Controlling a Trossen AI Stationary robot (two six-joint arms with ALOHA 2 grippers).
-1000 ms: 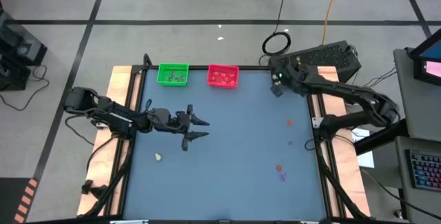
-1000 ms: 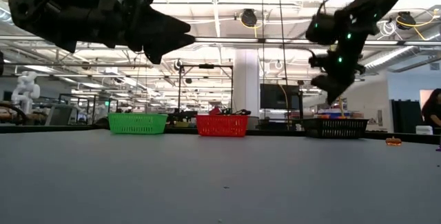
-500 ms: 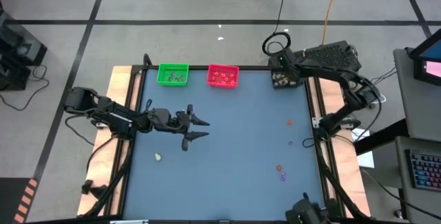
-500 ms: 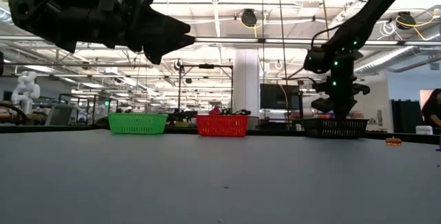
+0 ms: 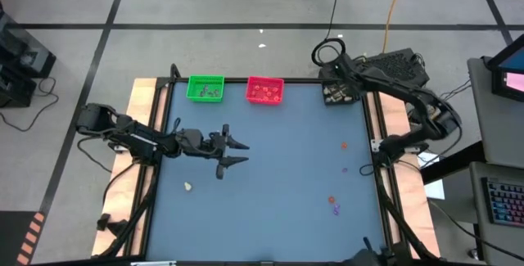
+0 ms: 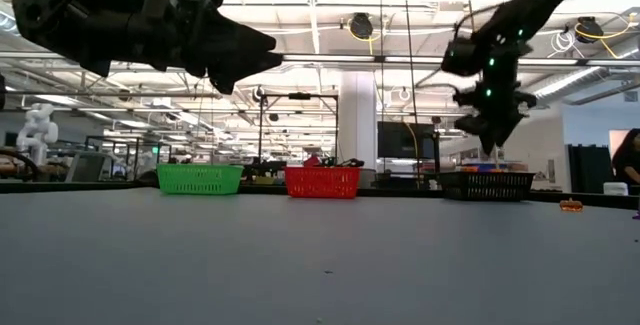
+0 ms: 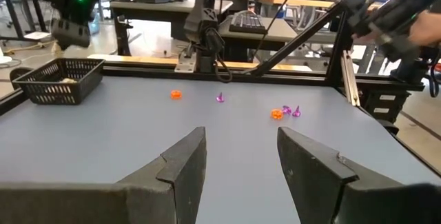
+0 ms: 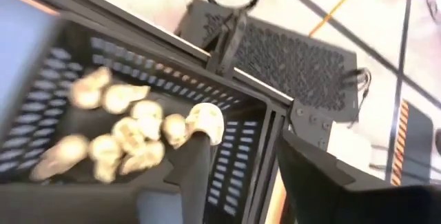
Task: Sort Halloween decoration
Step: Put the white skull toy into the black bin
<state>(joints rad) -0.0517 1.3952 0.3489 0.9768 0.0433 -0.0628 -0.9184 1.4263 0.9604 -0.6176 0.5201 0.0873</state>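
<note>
Cream-white trinkets [image 8: 131,138] in black tray [image 8: 238,148]: motion-blurred in right wrist view, shapes unreadable. Tray cut off by frame edge there. Orange and purple trinkets [image 5: 334,205] on table [image 5: 270,176]: too small in high view to identify. Green tray [image 5: 205,88] contents: indistinct specks.

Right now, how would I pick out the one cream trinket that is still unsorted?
Start at the left side of the blue-grey table, where the left arm's end effector hovers. Just nearer the front edge lies the cream trinket, alone; every other loose piece is orange or purple, on the right side.
</note>
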